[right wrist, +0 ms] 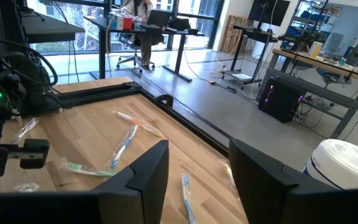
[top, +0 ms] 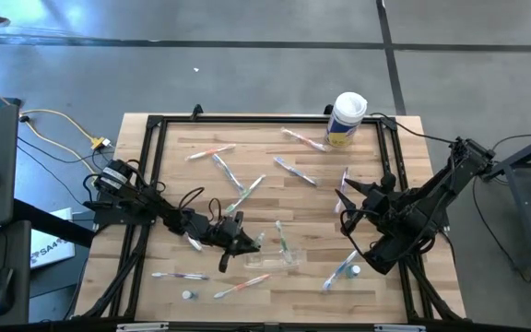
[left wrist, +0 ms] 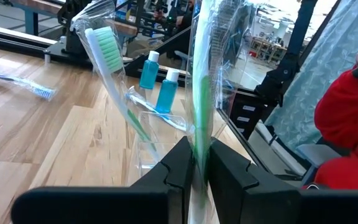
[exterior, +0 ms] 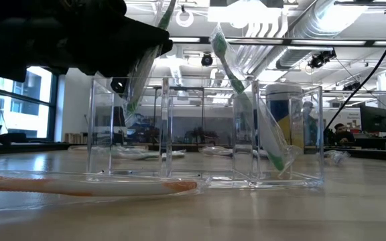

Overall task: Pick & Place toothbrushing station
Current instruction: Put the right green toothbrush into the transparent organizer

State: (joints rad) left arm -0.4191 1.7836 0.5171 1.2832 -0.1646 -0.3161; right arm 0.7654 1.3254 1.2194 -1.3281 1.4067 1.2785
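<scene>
The wooden tabletop lies inside a black frame, with wrapped toothbrushes scattered across it. Only the high view takes in the whole spread: a white canister with a yellow label at the far edge, the left arm reaching in from the left and the right arm from the right.

The clear organizer stands near the front middle of the tabletop. In the high view it is only a faint outline; the low view shows its upright walls and separate compartments. One green toothbrush in its wrapper leans in the right-hand compartment, its long axis tilted, the bristle head up and the handle end down at the base.

The left end effector hovers over the organizer's left side, its fingers pinched tight on a second wrapped green toothbrush. The left wrist view shows the grip itself: the brush runs straight up from between the fingers, nearly vertical. The same view shows two small blue bottles with white caps beyond the organizer.

The right end effector waits over the right side of the tabletop, fingers parted and holding nothing.
</scene>
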